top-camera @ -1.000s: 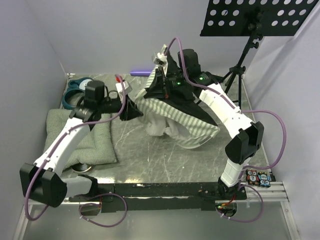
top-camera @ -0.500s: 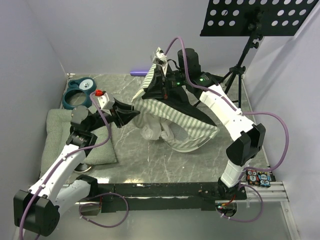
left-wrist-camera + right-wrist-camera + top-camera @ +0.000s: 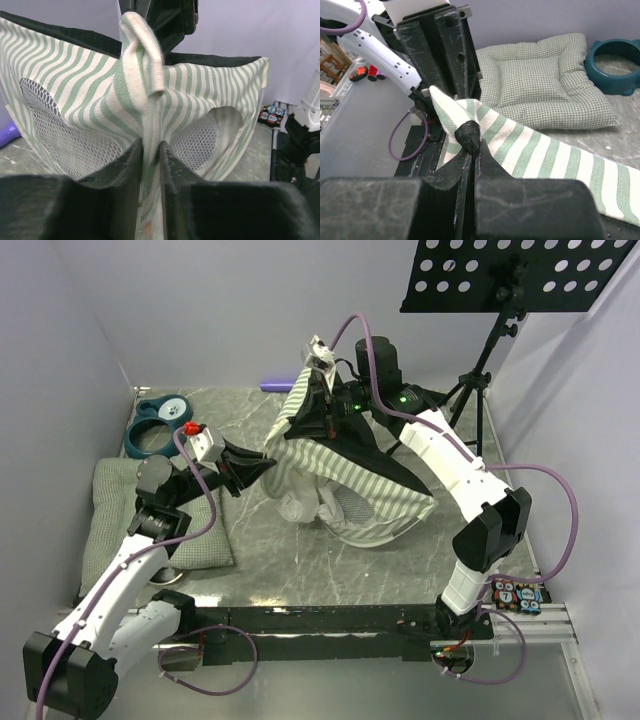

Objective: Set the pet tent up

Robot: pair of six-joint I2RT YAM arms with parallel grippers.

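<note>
Pet tent (image 3: 350, 475) sits mid-bench, right of centre, half-raised and slumped. Its peak is lifted toward the far side, and the striped skirt and white mesh sag down onto the bench (image 3: 300, 560).

Right gripper (image 3: 312, 400) is up at the tent's peak. In the right wrist view its jaws are fully closed, pinching a fold of striped fabric with a small black nub at the tips. The rest of the striped panel hangs off to the right of the fingers.

Left gripper (image 3: 262, 466) comes in from the left, at the tent's left side and lower than the right gripper. In the left wrist view its jaws are down to a narrow gap. A white edge strip of the tent runs straight down between the fingers (image 3: 125, 175) and fills that gap, so it reads as a pinch on the strip. A fabric loop stands above the fingertips, with green-and-white stripes spreading both ways. There are mesh windows on either side of the strip, and black lining shows along the top edge.

The two grippers are on the same tent, near each other but not touching, the right one above and behind the left.

Green-checked cushion (image 3: 190, 530) lies flat at the bench's left edge, under the left arm and apart from the tent. Teal bowl (image 3: 158, 425) is at the far-left corner, beyond the cushion. Black music stand (image 3: 510, 275) stands on the bench at far right.
</note>
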